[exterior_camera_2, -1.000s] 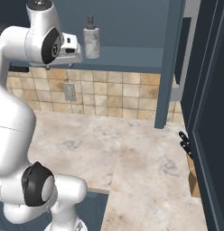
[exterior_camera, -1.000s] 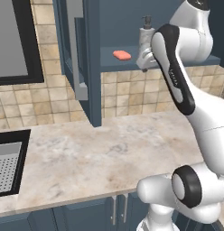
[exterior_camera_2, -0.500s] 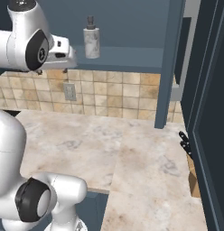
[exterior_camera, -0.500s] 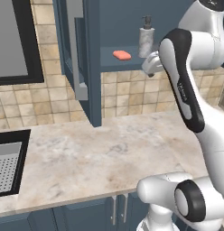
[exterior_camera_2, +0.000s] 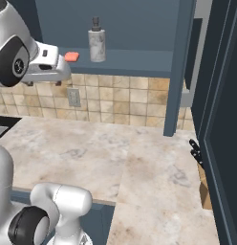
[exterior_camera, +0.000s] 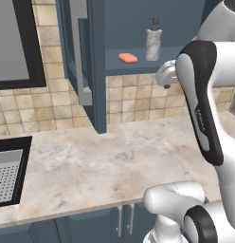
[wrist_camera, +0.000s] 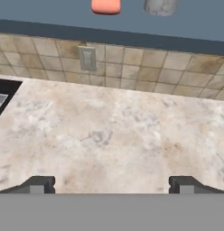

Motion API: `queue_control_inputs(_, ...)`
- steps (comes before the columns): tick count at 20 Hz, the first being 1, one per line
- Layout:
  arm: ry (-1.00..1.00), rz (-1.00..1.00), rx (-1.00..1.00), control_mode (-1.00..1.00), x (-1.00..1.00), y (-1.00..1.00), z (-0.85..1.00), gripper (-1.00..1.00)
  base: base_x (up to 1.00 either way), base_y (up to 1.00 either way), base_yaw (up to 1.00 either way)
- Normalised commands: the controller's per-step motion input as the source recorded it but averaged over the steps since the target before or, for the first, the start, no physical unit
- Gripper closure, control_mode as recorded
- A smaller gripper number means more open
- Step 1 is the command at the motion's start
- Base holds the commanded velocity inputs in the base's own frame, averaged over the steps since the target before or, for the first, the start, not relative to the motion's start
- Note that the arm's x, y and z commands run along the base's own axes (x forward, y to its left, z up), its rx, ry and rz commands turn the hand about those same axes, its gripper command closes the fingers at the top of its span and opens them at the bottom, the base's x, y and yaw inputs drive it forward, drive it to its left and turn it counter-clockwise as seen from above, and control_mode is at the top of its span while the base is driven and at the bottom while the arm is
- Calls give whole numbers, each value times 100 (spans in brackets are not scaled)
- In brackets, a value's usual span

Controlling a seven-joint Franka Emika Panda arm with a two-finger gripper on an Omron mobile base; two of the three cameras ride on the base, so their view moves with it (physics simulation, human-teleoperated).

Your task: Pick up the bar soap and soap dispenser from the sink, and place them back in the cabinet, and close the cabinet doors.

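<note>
My gripper (wrist_camera: 112,185) is spread wide, holding nothing, fingertips (wrist_camera: 39,184) well apart over the marbled countertop (wrist_camera: 118,135). It hangs below and in front of the cabinet (exterior_camera: 98,71) shelf (exterior_camera: 138,66). On that shelf sits the bar soap (exterior_camera: 128,58), flat, with the soap dispenser (exterior_camera: 153,40) upright just beside it, both apart from my hand. In the hand view, soap and dispenser base (wrist_camera: 160,6) show at the top edge, above the tiled backsplash (wrist_camera: 132,63) and a wall outlet (wrist_camera: 87,57). The sink (exterior_camera: 10,171) lies well off along the counter from the shelf. One of the cabinet doors (exterior_camera: 79,52) stands open beside the shelf.
</note>
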Motion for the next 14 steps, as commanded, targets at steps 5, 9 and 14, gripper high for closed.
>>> queue_control_inputs(5, 0, -10, 0, -100, -52, 0, 5, -100, 0, 0, 0)
queue_control_inputs(9, -1, -8, 0, -100, -44, 0, 0, -100, 0, 0, 0)
queue_control_inputs(14, -8, -3, 0, -100, -48, 6, 0, -100, 0, 0, 0)
